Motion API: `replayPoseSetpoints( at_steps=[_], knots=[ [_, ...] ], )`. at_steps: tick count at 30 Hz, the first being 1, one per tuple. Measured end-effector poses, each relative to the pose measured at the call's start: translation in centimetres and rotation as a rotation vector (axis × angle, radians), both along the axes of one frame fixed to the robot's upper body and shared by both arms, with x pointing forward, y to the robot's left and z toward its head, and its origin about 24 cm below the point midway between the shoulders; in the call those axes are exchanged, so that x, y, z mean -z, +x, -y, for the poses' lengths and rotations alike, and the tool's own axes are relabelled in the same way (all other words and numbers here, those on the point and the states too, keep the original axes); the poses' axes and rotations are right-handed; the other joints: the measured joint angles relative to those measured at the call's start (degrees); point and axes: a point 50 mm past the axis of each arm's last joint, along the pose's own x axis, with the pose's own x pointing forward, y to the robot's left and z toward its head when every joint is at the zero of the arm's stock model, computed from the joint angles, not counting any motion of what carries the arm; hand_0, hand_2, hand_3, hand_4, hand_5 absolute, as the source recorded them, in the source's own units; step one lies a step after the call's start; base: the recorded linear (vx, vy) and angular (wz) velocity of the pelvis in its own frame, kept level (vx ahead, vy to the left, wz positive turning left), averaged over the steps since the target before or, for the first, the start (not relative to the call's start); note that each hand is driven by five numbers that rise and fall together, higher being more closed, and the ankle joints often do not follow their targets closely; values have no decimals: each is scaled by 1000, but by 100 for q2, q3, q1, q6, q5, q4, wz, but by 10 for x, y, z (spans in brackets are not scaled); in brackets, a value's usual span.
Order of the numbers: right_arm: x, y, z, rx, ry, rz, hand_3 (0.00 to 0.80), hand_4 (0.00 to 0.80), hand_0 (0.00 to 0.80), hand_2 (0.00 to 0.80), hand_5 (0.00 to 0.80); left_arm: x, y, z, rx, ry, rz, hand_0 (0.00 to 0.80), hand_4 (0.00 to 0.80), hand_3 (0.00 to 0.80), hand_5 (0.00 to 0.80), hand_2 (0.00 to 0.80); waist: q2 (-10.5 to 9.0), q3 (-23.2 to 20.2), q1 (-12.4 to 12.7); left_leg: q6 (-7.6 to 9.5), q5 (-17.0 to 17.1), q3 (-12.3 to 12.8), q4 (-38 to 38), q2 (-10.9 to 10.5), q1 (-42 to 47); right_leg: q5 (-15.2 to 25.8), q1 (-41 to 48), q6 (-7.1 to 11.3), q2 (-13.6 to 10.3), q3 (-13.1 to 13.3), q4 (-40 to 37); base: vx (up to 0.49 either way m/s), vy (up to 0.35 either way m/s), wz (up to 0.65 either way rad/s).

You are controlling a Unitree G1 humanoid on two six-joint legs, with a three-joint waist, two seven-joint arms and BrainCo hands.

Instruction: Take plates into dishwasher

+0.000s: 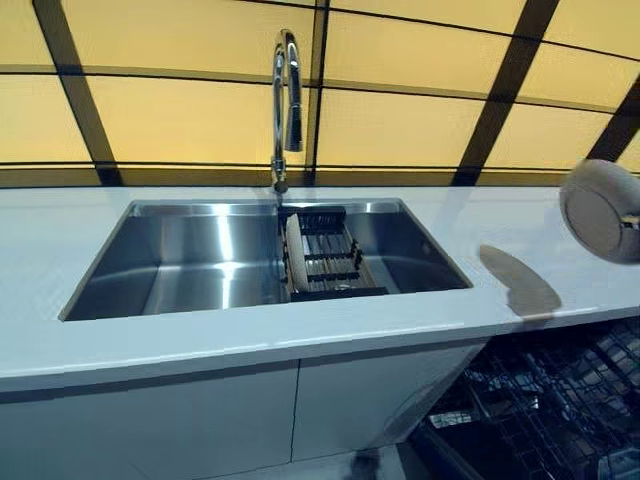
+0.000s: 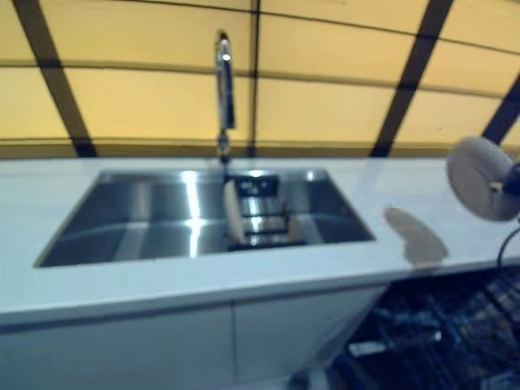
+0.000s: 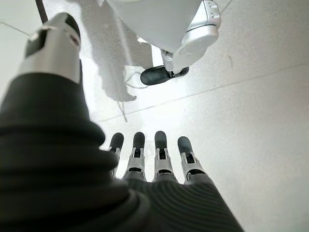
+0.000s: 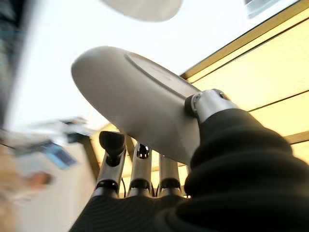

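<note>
Down at the front, nearest of all, sits the open dishwasher [image 1: 560,410], its dark wire rack [image 1: 590,390] pulled out low beneath the edge of the white tabletop [image 1: 60,250], and that is where this is heading. Big steel sink [image 1: 190,265] in the middle of the tabletop, tall chrome faucet [image 1: 285,100] behind it, and a black dish rack [image 1: 330,255] sitting in the right half with one more plate standing on edge [image 1: 294,255], waiting its turn. Now the action: over on the right, the right robot hand [image 4: 140,169] has a pale round plate [image 1: 600,210] lifted off the tabletop, pinched between thumb and fingers at its rim, tilted nearly upright, its shadow falling on the surface below. So the carry is on, by my reading; the plate is out of the sink and on its way. What it needs next is a lowering swing down past the tabletop edge, keeping the plate on edge to slot between the rack's tines. Left robot hand [image 3: 154,159] hangs by the floor, fingers straight, holding nothing.
</note>
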Motion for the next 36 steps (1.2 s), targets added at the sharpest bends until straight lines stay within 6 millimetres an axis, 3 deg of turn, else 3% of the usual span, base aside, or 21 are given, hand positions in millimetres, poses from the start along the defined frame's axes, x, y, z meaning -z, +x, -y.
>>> replayPoseSetpoints(
  at_steps=[8, 21, 29, 36],
  knots=[
    [12, -36, 31, 88, 198, -53, 800, 800, 800, 800, 800, -1, 2, -1, 6, -3, 10, 0, 0, 0, 0, 0, -2, 3, -154, -8, -7, 181, -2, 10, 7, 56, -101, -20, 55, 187, -1, 12, -12, -12],
    [41, -76, 54, 164, 287, -172, 800, 800, 800, 800, 800, -3, -3, -9, 41, 17, -3, 0, 0, 0, 0, 0, -120, 132, -412, -11, -25, 319, -15, 30, 26, 84, -164, -23, 114, 321, -4, -1, -14, -5],
    [60, -84, 55, 142, 285, -313, 800, 800, 800, 800, 800, -4, 0, -12, 73, 21, 8, 0, 0, 0, 0, 0, -98, 235, -390, -30, -21, 353, -1, 55, 45, 88, -163, -29, 137, 346, -2, -7, -32, -2],
    [97, -73, 42, 50, 287, -403, 800, 800, 800, 800, 800, -8, 0, -21, 116, 45, -6, 0, 0, 0, 0, 0, -102, 246, -362, -30, -22, 363, -2, 57, 88, 89, -133, -30, 136, 350, -4, -6, -15, -1]
  ],
)
